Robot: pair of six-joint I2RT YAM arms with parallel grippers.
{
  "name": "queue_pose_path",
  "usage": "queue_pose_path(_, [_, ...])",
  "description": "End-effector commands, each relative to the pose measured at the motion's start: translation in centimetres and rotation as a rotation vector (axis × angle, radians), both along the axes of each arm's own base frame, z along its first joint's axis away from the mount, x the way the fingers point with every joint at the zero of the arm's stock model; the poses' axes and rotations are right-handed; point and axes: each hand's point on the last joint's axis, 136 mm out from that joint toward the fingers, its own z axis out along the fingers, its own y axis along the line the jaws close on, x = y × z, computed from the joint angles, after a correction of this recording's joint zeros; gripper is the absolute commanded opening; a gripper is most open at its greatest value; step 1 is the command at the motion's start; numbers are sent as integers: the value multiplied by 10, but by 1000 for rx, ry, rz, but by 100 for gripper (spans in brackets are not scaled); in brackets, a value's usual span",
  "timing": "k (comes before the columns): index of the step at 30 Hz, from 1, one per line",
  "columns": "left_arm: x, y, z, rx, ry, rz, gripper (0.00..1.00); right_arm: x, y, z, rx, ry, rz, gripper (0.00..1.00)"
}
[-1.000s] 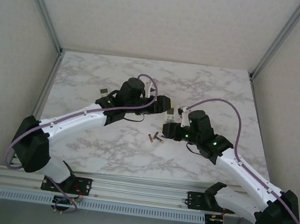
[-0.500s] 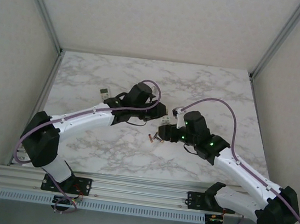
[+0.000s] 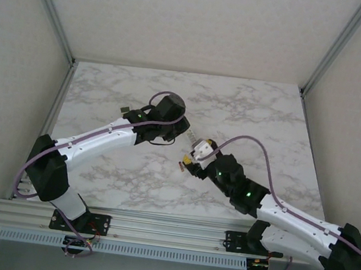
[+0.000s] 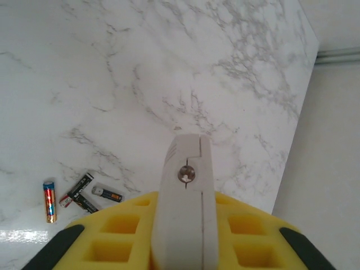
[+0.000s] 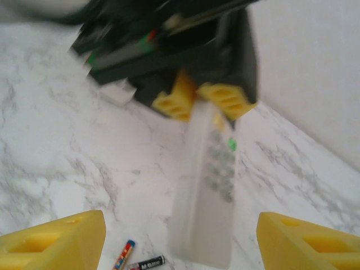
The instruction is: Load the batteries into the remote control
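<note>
Left hand (image 4: 183, 228) clamped on the remote control (image 5: 205, 185), batteries (image 4: 79, 194) loose on the bench (image 4: 112, 67) at its nine o'clock in the left wrist view: the open, empty right hand (image 5: 180, 239) should close on the remote's free end

From overhead, I see the remote control (image 5: 205, 185) (image 3: 192, 139) held in my left gripper above the table (image 4: 169, 67), the batteries (image 3: 181, 166) lying on it at the remote's seven o'clock.
</note>
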Motion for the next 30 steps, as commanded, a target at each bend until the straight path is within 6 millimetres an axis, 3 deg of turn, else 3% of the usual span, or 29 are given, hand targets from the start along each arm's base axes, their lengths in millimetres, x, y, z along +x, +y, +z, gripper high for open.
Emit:
queue_pose_path(1, [3,11,10,-20,18,84,13,8,8,34,-58,-296,33,70])
queue_pose_path(6, [3,10,9,-33,27,83,14,29,6,34,-156,-370,-20,56])
queue_pose_path(10, [1,8,7,-39,39,79,14,33,12,32,-132,-330,5,40])
queue_pose_path(17, [0,7,11,-51,24,61,13,45,18,11,-151,-274,-4,23])
queue_pose_path(21, [0,7,14,-47,14,43,15,48,20,15,-123,-251,-18,10])
queue_pose_path(23, [3,14,21,-35,-19,60,32,47,18,22,-72,-224,-32,7])
queue_pose_path(26, [12,34,47,-7,-147,116,71,51,9,35,74,-111,-68,7])
queue_pose_path(28, [18,48,81,17,-319,111,87,54,0,38,189,14,-92,7])
queue_pose_path(30, [15,57,115,35,-489,61,96,63,-15,38,315,179,-149,5])
